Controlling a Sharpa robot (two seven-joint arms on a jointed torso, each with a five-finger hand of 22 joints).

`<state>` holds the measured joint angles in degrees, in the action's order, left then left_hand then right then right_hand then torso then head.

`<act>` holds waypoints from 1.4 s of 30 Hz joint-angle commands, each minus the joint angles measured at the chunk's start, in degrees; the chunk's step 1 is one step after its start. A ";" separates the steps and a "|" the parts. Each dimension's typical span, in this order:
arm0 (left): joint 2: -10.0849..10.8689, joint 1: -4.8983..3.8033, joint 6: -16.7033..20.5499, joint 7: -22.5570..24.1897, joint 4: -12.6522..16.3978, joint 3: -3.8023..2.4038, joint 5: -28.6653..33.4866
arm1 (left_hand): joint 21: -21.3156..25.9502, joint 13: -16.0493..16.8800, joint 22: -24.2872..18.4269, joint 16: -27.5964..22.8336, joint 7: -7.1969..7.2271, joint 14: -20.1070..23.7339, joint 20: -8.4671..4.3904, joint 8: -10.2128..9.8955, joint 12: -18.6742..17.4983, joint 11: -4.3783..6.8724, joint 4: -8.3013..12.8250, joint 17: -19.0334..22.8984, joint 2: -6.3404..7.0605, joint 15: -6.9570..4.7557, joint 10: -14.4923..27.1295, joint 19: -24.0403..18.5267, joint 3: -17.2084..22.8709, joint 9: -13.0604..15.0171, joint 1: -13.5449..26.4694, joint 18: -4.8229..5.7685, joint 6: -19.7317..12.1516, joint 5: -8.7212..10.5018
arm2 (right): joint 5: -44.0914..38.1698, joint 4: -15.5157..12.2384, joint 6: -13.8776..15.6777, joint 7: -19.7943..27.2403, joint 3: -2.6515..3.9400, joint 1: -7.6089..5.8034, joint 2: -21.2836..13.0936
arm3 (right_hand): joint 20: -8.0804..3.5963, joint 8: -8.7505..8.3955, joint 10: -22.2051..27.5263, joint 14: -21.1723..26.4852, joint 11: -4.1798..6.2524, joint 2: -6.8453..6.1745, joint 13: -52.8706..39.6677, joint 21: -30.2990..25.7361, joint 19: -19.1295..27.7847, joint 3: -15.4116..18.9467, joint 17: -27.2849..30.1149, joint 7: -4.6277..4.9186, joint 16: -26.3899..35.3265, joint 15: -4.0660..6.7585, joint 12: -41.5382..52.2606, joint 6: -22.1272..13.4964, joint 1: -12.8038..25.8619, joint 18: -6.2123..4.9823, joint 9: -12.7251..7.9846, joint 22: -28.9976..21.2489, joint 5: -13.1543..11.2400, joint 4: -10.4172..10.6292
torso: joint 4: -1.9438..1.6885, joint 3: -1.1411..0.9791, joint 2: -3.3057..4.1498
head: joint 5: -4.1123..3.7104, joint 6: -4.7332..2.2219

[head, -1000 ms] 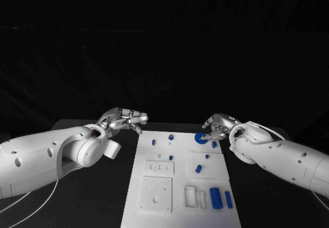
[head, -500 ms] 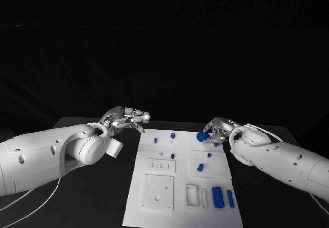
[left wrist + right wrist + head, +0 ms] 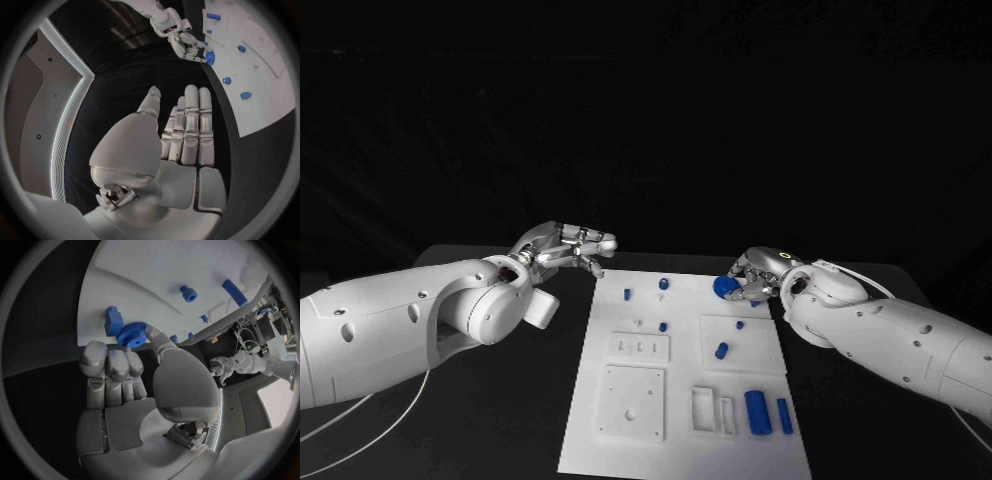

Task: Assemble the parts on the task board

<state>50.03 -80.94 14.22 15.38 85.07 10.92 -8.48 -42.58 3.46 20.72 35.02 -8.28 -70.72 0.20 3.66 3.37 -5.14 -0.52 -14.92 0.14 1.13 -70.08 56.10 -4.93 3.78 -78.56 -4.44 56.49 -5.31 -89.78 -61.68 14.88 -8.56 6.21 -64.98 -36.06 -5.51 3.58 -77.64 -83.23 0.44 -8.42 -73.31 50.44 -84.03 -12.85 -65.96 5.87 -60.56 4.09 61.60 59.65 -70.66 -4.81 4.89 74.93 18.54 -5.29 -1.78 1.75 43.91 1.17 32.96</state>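
Observation:
The white task board lies lengthwise in the middle of the table. At its far right corner my right hand pinches a blue gear between thumb and fingers. In the right wrist view the gear sits at the fingertips, just in front of a blue block on the board. My left hand hovers off the board's far left corner and holds nothing; its fingers are partly curled. The left wrist view also shows the right hand with the gear.
Small blue pegs stand on the board's far half. Two blue cylinders lie at its near right, beside white slots. A white cable runs over the table at the left.
My right hand has drawn its fingers closer around the blue gear and edged slightly farther along the board. The left hand has barely moved.

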 commanded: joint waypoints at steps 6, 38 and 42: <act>-0.22 -0.05 -1.11 0.09 0.02 -0.04 -0.24 | -0.30 0.09 0.07 0.40 0.22 0.39 -0.02 -0.03 0.17 0.14 0.12 0.05 -0.31 0.09 0.45 -0.27 -0.26 0.05 0.00 0.21 -0.10 -0.25 | -0.58 0.09 -2.70 -0.06 -0.05 0.11 0.34 | 0.02 0.05 -0.74 -0.38 0.19 0.30 -0.60 0.75 -2.13 -2.04 -0.22 -0.38 -0.62 0.31 0.81 2.08 0.98 -0.09 -0.23 6.25 -0.37 -0.07 | -0.02 0.00 0.00 | 0.00 0.19; -0.44 -0.05 -1.75 -0.73 -0.25 -0.01 -0.71 | -0.34 0.08 0.02 0.41 0.14 0.67 0.12 -0.04 0.16 -0.06 0.43 0.44 -0.29 0.23 1.21 -0.50 -0.19 0.05 -0.21 0.15 -0.20 -0.26 | -3.62 -0.44 -4.42 -3.18 -0.23 0.11 0.92 | -0.30 0.05 -1.51 -0.46 0.43 0.42 -1.29 1.76 -2.10 -5.84 -0.44 -1.13 -1.17 0.60 1.49 4.84 2.32 0.39 -0.39 6.36 -0.75 0.26 | -0.05 -0.04 -0.02 | 0.05 0.83; -0.44 -0.05 -1.75 -0.81 -0.28 0.00 -0.76 | -0.34 0.08 0.01 0.42 0.13 0.68 0.13 -0.02 0.16 -0.09 0.48 0.45 -0.26 0.25 1.32 -0.52 -0.19 0.05 -0.24 0.14 -0.19 -0.28 | -3.55 -0.44 -5.09 -3.22 -0.24 0.11 0.93 | -0.32 0.03 -1.58 -0.46 0.42 0.41 -1.34 1.81 -2.10 -5.88 -0.44 -1.16 -1.19 0.62 1.56 4.91 2.51 0.43 -0.40 6.36 -0.82 0.50 | 0.03 -0.05 -0.01 | 0.15 0.83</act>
<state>49.72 -80.94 13.45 14.54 84.73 10.96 -8.87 -42.58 3.44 20.69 35.24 -8.28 -70.51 0.41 3.66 3.37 -5.33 -0.37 -14.56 0.14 1.35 -69.08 55.90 -5.09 3.78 -78.56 -4.44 56.49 -5.31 -92.36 -62.23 13.02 -10.71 6.26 -65.31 -35.17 -5.52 3.49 -78.95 -83.64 0.93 -8.75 -74.58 51.90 -84.03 -18.63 -66.33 5.41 -61.41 4.49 62.92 63.19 -68.14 -4.73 4.32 74.92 17.96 -5.06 -1.78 1.71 43.89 1.27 33.79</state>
